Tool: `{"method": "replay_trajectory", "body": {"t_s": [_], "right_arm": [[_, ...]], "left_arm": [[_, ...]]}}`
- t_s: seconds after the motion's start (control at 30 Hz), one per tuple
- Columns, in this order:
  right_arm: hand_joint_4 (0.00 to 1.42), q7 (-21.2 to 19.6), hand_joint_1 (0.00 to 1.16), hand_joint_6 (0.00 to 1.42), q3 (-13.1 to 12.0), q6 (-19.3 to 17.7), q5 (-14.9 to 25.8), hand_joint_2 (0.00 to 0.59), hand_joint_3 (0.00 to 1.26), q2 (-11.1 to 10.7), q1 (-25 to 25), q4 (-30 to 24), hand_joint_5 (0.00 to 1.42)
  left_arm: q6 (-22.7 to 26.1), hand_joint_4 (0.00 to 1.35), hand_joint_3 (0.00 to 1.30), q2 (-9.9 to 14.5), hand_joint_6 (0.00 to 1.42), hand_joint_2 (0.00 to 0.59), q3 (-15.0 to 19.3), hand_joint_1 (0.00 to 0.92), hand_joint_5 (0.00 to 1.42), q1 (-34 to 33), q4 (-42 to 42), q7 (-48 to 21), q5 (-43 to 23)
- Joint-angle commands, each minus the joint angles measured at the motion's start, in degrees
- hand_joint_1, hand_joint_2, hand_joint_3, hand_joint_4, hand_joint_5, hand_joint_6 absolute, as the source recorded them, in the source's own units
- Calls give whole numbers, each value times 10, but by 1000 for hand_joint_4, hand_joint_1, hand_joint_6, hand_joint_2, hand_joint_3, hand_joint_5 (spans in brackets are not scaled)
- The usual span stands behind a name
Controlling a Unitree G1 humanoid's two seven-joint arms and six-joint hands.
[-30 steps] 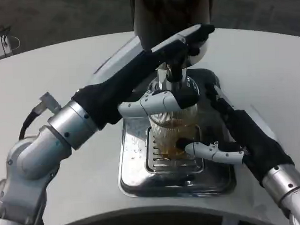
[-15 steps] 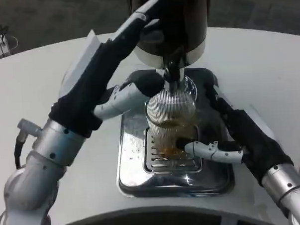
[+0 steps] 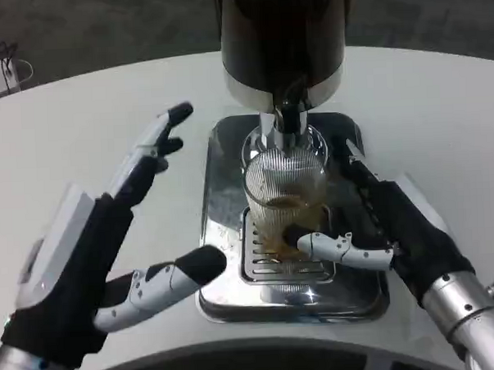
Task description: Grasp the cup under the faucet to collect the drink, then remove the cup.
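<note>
The white bench (image 3: 80,118) spreads under both my arms. Beyond my hands stands the dark drink dispenser (image 3: 281,36), its faucet (image 3: 287,118) pointing down between them. Beneath it sits the shiny metal drip tray (image 3: 224,227), just to the right of my left hand and directly under my right hand's fingers.

My left hand (image 3: 110,232) hangs above the bench to the left of the tray, palm turned inward, fingers spread wide apart and holding nothing; the longest fingers reach toward the dispenser, and the thumb stretches to the tray's near left edge.

My right hand (image 3: 380,228) lies at the right side of the tray, open around the cup (image 3: 287,204). One white finger crosses the front of the cup low down, and the black-sleeved part of the hand stands off its right side, so I do not have the cup in my grip yet.

The cup is a clear ribbed one, upright on the tray's slotted grate, directly under the faucet, with amber drink in its lower part.
</note>
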Motion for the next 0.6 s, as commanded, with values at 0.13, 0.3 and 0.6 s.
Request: {"method": "replay_trajectory", "body": {"t_s": [0.13,0.3,0.6], "right_arm": [[0,-13,837,0,10,-24,3,195,0,17,-28,40,0],[0,-16,837,0,17,-34,3,195,0,24,-42,63,0],[0,-36,837,0,25,-46,-3,195,0,37,-51,89,0]], "left_arm": [[21,23,89,8,190,48,18,0,128,97,-35,2,22],[31,14,89,17,180,54,20,0,125,131,-42,-1,37],[51,11,89,32,171,55,16,0,115,168,-48,-18,29]]}}
